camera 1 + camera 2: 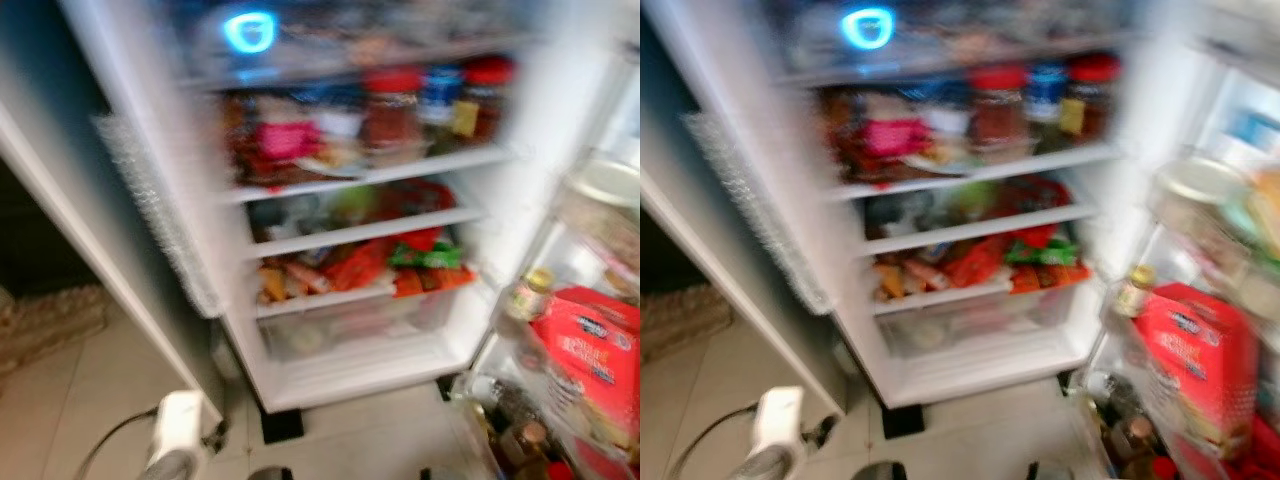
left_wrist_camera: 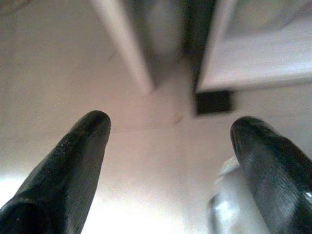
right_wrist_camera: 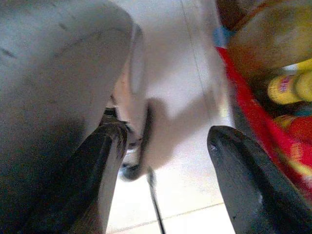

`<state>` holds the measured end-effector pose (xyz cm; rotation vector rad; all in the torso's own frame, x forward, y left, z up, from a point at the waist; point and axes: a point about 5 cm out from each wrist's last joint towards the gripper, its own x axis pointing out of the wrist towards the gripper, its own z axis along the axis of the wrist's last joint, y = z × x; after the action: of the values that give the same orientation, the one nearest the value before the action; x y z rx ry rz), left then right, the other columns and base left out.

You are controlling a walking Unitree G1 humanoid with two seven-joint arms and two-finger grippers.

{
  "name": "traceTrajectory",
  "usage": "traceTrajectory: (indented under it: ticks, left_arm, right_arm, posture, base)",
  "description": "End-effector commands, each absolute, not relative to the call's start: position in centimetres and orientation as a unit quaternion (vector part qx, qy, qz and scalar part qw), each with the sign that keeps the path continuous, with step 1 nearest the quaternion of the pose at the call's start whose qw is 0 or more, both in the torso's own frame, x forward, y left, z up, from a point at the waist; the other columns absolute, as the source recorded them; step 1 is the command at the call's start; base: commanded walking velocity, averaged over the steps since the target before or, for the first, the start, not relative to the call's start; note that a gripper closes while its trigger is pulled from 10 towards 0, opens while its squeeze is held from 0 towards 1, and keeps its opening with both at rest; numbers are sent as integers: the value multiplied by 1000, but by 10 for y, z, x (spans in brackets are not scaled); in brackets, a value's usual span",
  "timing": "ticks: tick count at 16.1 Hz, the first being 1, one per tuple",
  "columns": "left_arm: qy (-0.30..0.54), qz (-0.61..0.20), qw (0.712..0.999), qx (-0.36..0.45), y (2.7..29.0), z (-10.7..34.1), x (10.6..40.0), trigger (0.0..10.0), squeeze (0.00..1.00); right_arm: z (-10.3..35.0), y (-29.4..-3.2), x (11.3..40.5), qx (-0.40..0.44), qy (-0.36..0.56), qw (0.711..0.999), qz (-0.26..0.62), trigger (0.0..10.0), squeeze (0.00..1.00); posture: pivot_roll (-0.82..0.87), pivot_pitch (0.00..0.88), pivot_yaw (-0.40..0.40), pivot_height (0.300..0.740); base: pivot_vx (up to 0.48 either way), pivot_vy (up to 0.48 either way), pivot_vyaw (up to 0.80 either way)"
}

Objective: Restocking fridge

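Observation:
An open fridge [image 1: 345,380] stands before me, the picture blurred. Its shelves hold red-lidded jars [image 1: 392,112], pink packets [image 1: 285,140] and red and green packets [image 1: 420,262]. The open door [image 1: 585,330] on the right carries a red carton [image 1: 590,355] and small bottles [image 1: 528,295]. In the left wrist view my left gripper [image 2: 170,141] hangs open over the tiled floor near the fridge's base, with nothing between its fingers [image 2: 73,161]. In the right wrist view my right gripper [image 3: 168,161] is open and empty, beside a red container with yellow bottles [image 3: 287,87].
A white cabinet panel [image 1: 70,230] runs along the left of the fridge. A white block with a cable [image 1: 178,425], part of my left arm, is above the pale tiled floor [image 1: 360,440] at lower left. A clear drawer [image 1: 350,325] sits at the fridge's bottom.

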<state>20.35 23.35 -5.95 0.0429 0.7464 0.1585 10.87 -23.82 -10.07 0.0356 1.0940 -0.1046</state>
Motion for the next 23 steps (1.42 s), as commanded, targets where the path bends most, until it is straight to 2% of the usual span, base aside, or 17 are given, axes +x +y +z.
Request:
traceTrajectory:
  ticks: [1,9,12,18,23]
  left_arm:
    - [374,67,925,20,225,-62,203,10000,0]
    - [403,69,912,29,232,-68,193,10000,0]
    - [419,60,905,35,231,-71,189,10000,0]
    - [439,63,896,33,230,-76,180,10000,0]
    - [451,47,891,33,222,-80,177,10000,0]
  right_arm:
    - [-102,-231,110,30,516,855,-41,10000,0]
    - [-102,-229,110,36,518,854,-44,10000,0]
    - [-101,-229,113,42,507,860,-48,10000,0]
    - [-102,-228,112,42,510,858,-47,10000,0]
    - [-104,-226,106,49,514,855,-58,10000,0]
  posture:
    - [-87,0,83,629]
    - [-87,0,92,629]
    - [-83,0,91,629]
    - [-75,0,85,739]
    - [-94,0,87,740]
  base:
    - [0,454,0]
    - [0,453,0]
    - [0,119,0]
    - [0,0,0]
    - [0,0,0]
